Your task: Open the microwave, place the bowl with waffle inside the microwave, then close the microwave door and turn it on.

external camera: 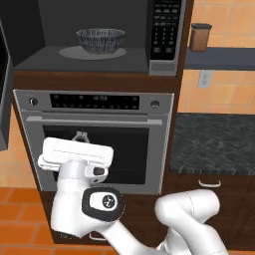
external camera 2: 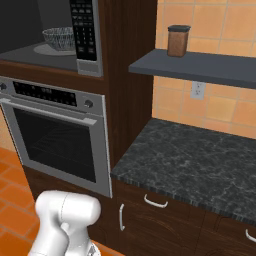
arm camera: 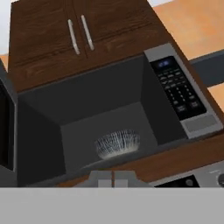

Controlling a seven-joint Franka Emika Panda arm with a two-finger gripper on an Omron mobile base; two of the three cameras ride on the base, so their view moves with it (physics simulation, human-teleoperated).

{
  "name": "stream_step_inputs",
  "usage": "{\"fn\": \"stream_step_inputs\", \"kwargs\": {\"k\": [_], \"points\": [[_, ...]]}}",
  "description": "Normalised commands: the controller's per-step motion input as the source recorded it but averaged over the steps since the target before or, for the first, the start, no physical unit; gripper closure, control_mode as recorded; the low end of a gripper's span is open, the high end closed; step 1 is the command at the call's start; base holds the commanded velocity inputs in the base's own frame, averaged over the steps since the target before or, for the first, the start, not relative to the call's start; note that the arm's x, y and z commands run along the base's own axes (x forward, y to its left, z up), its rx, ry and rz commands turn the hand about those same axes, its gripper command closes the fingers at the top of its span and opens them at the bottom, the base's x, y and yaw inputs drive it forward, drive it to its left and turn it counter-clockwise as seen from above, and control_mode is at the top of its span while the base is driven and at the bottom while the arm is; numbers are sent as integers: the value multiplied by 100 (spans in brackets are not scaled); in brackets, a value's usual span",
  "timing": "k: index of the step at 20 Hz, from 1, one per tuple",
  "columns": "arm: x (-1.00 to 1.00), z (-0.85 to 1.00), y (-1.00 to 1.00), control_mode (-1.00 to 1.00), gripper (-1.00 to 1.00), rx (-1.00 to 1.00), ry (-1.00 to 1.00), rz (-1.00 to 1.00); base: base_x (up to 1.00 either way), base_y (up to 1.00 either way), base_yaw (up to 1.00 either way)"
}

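The microwave [external camera: 164, 62] stands open above the oven, its door [external camera: 4, 89] swung out to the left. The speckled grey bowl [external camera: 100, 40] sits on the round turntable [external camera: 69, 52] inside the dark cavity; it also shows as the bowl [arm camera: 117, 143] in the hand view. The waffle is hidden. My gripper [arm camera: 113, 177] is shut with nothing between its fingertips. It hangs in front of the oven door, below the cavity and apart from the bowl, aimed up at the cavity. The keypad [arm camera: 177, 89] is right of the cavity.
A steel oven [external camera: 94, 149] with bar handle sits under the microwave. To the right is a dark stone counter [external camera 2: 190, 160] over wooden drawers, and a shelf [external camera 2: 200, 67] carrying a brown jar [external camera 2: 177, 41]. Wooden cabinets [arm camera: 78, 35] hang above the microwave.
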Motion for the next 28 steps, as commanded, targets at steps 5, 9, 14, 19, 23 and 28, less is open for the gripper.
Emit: {"fn": "stream_step_inputs", "kwargs": {"k": [5, 9, 14, 19, 23, 28], "points": [[-31, 0, 78, -100, 100, -17, -29, 0, 0, 0, 0], [-16, 0, 79, -100, 100, -10, -20, 0, 0, 0, 0], [0, 0, 71, -100, 100, -4, -14, 0, 0, 0, 0], [0, 0, 54, -100, 100, 0, -17, 0, 0, 0, 0], [0, 1, 38, -100, 100, 0, -21, -1, 0, 0, 0], [3, 0, 45, -100, 100, 0, -11, 0, 0, 0, 0]]}}
